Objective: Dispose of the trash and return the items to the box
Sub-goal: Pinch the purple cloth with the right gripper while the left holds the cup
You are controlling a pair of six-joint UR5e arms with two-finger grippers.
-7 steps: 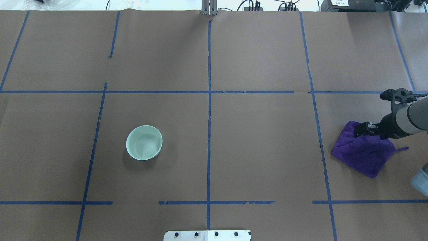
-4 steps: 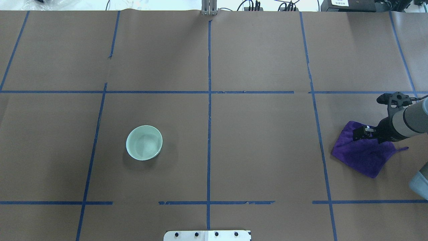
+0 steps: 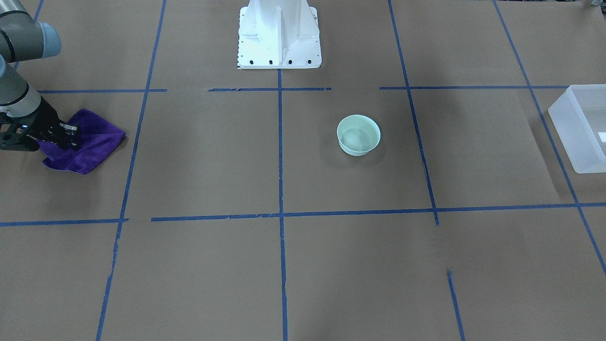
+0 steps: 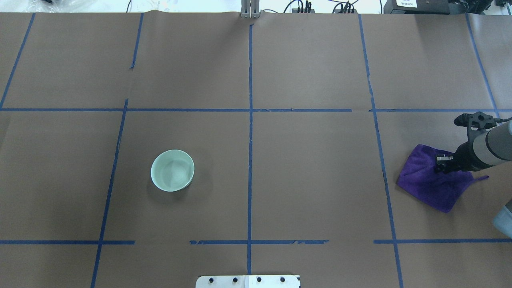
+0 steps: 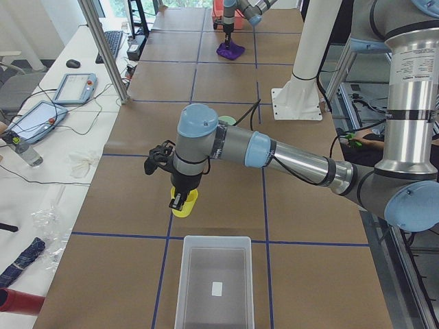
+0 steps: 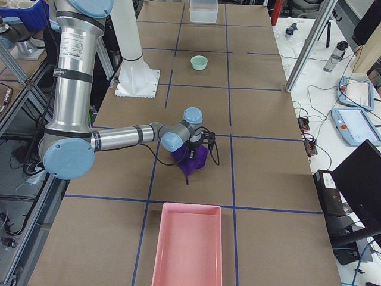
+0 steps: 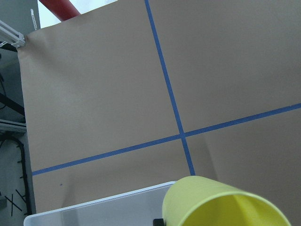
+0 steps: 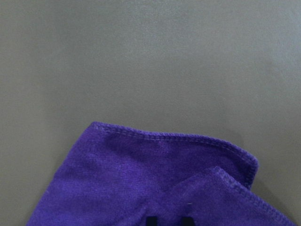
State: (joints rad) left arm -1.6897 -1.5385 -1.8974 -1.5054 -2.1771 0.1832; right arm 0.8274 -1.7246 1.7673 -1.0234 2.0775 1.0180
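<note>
My left gripper (image 5: 180, 201) is shut on the yellow cup (image 5: 186, 206) and holds it high over the table, just short of the frosted box (image 5: 214, 286). In the left wrist view the cup (image 7: 225, 205) fills the bottom edge beside the box's rim (image 7: 94, 213). The mint-green bowl (image 4: 172, 170) stands upright, alone on the left half of the table, on the right half in the front view (image 3: 358, 135). My right gripper (image 4: 441, 164) is down on a purple cloth (image 4: 434, 182), closing on a raised fold of the cloth (image 8: 155, 183).
A pink tray (image 6: 187, 244) lies at the table's right end, beyond the cloth. The white robot base (image 3: 279, 33) stands at the robot's edge of the table. The box (image 3: 580, 128) lies at the table's left end. Blue tape lines cross the brown paper.
My right gripper has slid a little to the right over the purple cloth and its fingers are drawing together on it. The bowl has not moved.
</note>
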